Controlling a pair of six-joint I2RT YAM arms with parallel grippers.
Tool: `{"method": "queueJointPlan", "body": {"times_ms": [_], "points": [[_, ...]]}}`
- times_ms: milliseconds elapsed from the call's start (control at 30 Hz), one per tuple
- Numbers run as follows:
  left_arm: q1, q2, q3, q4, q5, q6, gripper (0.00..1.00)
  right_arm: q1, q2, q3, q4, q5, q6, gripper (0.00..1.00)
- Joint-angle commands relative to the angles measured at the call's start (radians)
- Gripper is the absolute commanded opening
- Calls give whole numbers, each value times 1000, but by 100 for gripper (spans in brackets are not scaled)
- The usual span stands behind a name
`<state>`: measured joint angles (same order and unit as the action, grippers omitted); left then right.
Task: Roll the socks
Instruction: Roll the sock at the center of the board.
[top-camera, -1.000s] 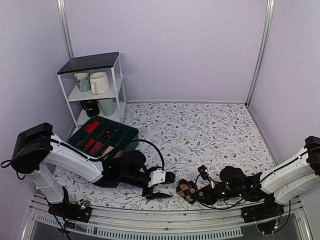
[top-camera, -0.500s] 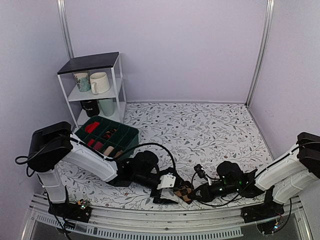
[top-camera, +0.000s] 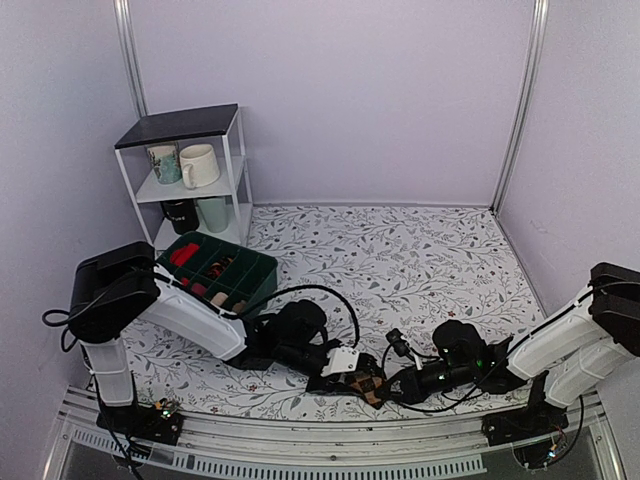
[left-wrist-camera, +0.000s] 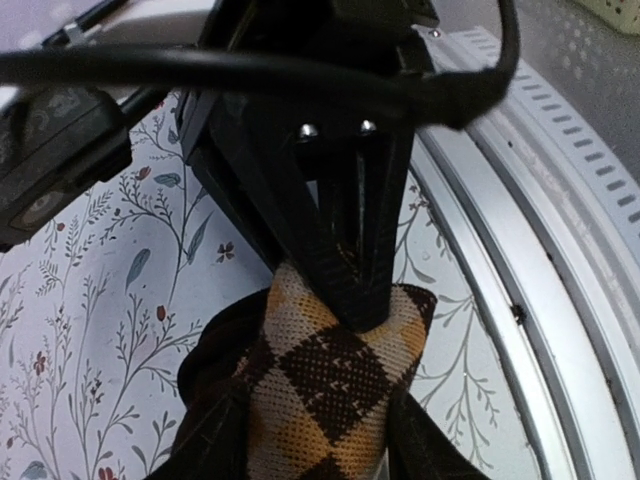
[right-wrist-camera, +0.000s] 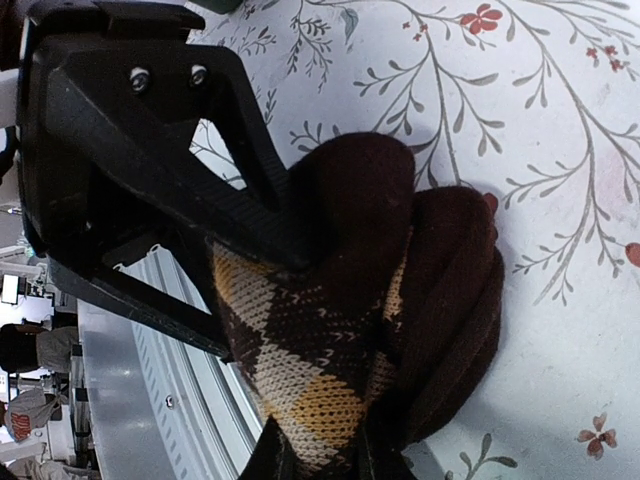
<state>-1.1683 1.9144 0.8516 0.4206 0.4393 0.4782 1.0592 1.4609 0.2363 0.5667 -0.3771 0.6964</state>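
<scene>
Left gripper (right-wrist-camera: 255, 300) pinches the socks (left-wrist-camera: 335, 385); right gripper (left-wrist-camera: 348, 295) apparently pinches them too.

A brown argyle sock roll (right-wrist-camera: 350, 330) lies mid-frame on the floral desk (right-wrist-camera: 520, 110). The left tool (right-wrist-camera: 262, 300) reaches in from ten o'clock, gripping it. At six o'clock, the right tool (right-wrist-camera: 318, 462) pinches its lower end.

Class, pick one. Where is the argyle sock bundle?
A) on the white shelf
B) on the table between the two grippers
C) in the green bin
B: the argyle sock bundle lies on the floral table, with the left gripper and right gripper meeting at it.
</scene>
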Motion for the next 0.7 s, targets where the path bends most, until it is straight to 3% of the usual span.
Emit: {"method": "queueJointPlan", "body": {"times_ms": [0, 267, 667], "points": [[4, 32, 27, -71, 47, -14, 42, 4, 47, -38, -199, -1, -3, 2], [3, 35, 27, -158, 71, -81, 19, -2, 38, -32, -204, 3, -10, 3], [4, 124, 67, -374, 107, -327, 11, -15, 26, 51, -288, 5, -91, 6]]}}
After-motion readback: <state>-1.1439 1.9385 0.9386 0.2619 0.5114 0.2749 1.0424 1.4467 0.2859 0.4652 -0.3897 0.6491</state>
